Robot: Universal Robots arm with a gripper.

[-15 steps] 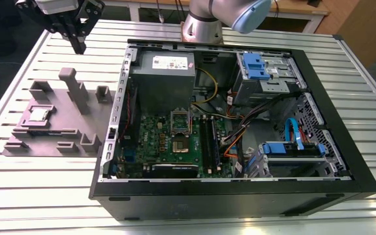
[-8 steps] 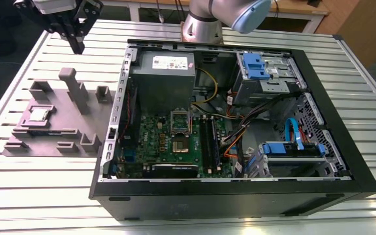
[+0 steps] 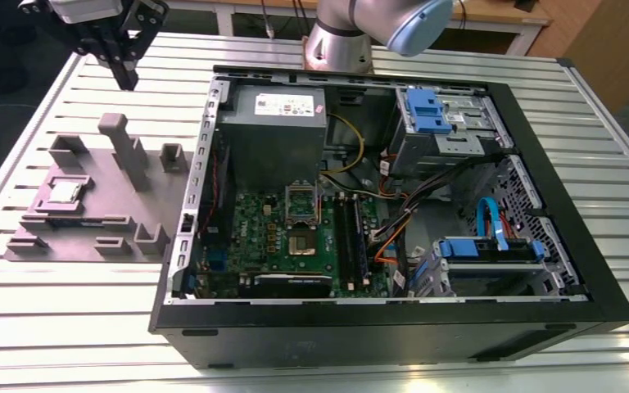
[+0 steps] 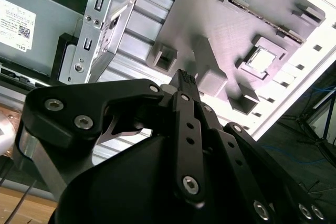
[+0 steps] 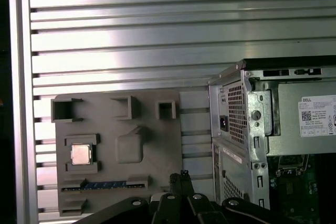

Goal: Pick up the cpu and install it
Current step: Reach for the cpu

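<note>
Slats of ribbed aluminium formed the tabletop [image 3: 63,327], and nearest in the exterior view stood the black wall of an open computer case [image 3: 402,332]. Inside lay a green circuit board [image 3: 282,246]. Beyond it was a grey power-supply box [image 3: 274,135] bearing a white label [image 3: 288,104] with black print and a square code. On the exterior view's left of the case sat a grey moulded holder [image 3: 112,209]; the cpu [image 3: 66,191] lay flat in one of its square pockets, untouched. Farther back the tool [image 3: 128,79] hung above the tabletop, well apart from the cpu, its fingertips pressed together on nothing. Its upper body and the arm [image 3: 342,41] were cut off by the picture's edge. Wooden furniture [image 3: 604,41] stood behind.
</note>
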